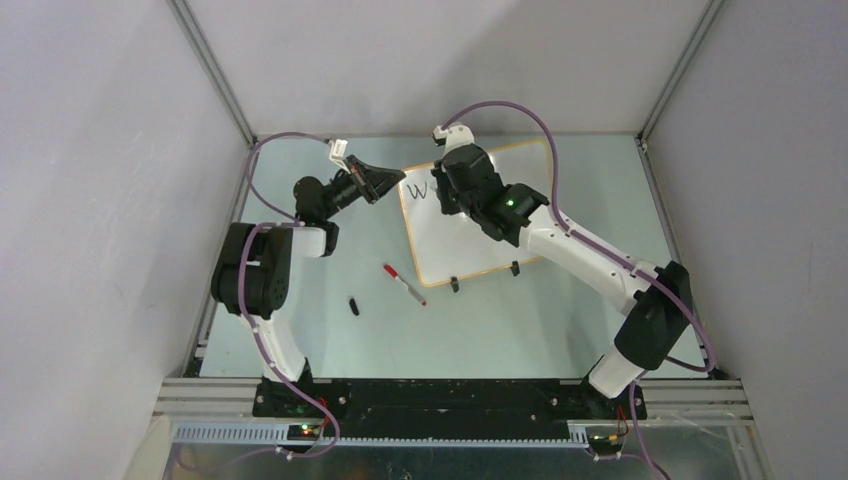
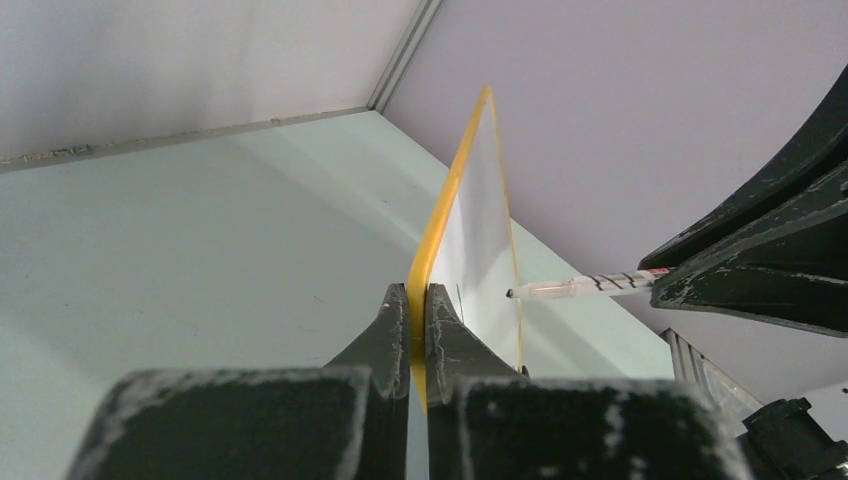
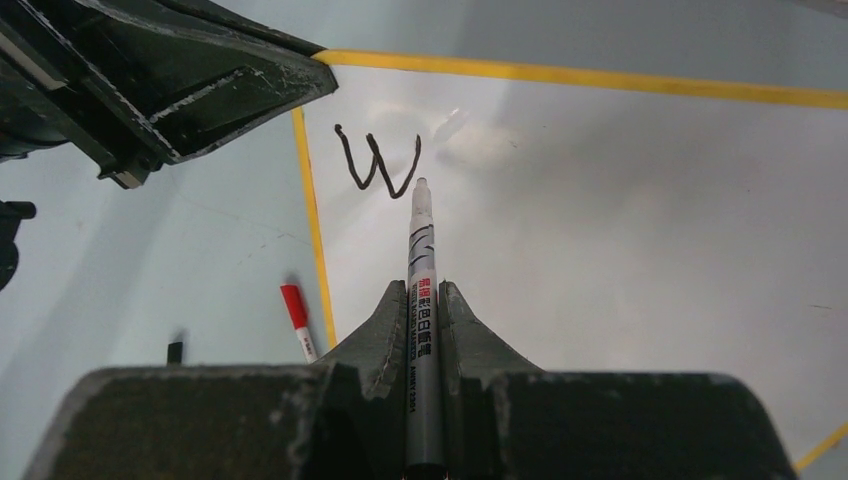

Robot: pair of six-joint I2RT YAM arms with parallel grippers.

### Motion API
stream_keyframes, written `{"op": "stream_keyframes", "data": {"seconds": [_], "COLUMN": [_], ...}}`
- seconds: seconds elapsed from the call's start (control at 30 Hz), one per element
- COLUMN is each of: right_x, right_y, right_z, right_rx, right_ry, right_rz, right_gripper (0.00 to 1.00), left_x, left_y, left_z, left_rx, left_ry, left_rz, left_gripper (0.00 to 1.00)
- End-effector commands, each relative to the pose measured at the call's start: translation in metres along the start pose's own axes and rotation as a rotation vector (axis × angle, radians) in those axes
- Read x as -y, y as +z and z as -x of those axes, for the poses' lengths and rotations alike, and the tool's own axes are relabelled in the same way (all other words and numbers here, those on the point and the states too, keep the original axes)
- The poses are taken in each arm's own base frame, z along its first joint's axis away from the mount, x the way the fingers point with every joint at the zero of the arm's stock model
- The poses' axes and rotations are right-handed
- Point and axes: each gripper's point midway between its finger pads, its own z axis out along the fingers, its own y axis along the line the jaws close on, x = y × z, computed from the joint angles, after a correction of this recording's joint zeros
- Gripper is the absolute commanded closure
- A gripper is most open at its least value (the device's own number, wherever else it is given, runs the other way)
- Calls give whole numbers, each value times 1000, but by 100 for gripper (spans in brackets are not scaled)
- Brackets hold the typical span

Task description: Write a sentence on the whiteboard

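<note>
Only a single black "W" of the sentence (image 3: 378,165) stands on the whiteboard (image 1: 455,245), close to its far-left corner, so by my reading the writing step has barely begun and almost all of the words are yet to come. The board sits on the far half of the desk (image 1: 500,320), its two clip feet toward the near side. The black marker (image 3: 422,240) points at the board with its tip just beside the last upstroke of the W; whether it touches the surface I cannot tell. The next move likely calls for setting the tip down just right of the W and forming the following letter with small, even strokes, while the board is kept from sliding. The right tool (image 3: 424,295) is closed narrowly around the marker's barrel. The left tool (image 2: 418,300) is pinched tight on the board's orange-tan edge near that same corner, bracing it. Further out, a red-capped marker (image 1: 404,285) and a small black cap (image 1: 354,306) lie loose on the desk nearer the arms.
</note>
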Motion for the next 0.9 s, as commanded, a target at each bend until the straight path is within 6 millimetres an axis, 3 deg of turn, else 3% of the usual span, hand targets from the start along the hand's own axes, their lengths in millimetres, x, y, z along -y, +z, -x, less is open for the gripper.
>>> {"op": "stream_keyframes", "data": {"seconds": [0.0, 0.87], "right_x": [2, 7], "right_y": [-2, 13], "right_z": [20, 9], "right_rx": [47, 2], "right_ry": [-11, -39], "right_rz": [-30, -80], "right_gripper": [100, 100], "left_x": [13, 12], "left_y": [2, 3], "left_z": [-10, -12], "left_rx": [-39, -50], "left_ry": [58, 52], "left_rz": [-40, -36], "left_gripper": [100, 100]}}
